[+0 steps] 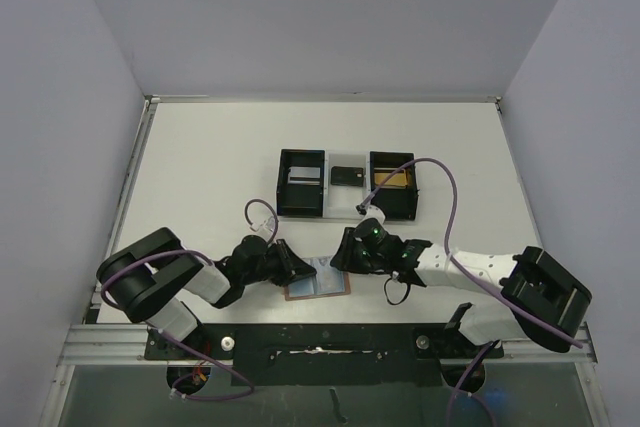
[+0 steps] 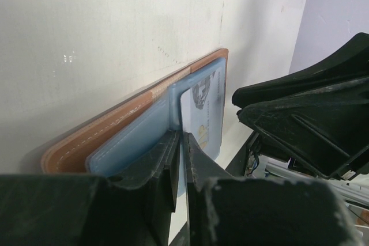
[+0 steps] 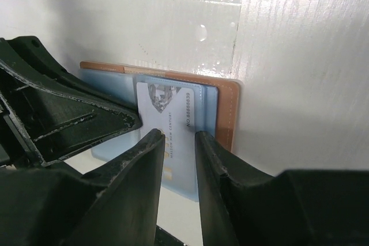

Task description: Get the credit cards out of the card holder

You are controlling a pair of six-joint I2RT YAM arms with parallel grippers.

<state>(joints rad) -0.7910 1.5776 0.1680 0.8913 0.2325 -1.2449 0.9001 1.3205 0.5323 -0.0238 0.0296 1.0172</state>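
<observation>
Card holder [image 1: 320, 285] open flat — left end effector [image 2: 180, 136] pinching it.

Soft, even light is coming from overhead in the top view, leaving the white bench [image 1: 200, 167] bright and casting only faint, short shadows beside the arms. In both wrist views glare is streaking the glossy bench along the top. The left claw [image 2: 181, 137] and right claw [image 3: 179, 136] are looming dark, underexposed and out of focus in the foreground. The card holder [image 3: 228, 108] and the print on the credit card [image 3: 173, 113] are showing reasonably sharp.
</observation>
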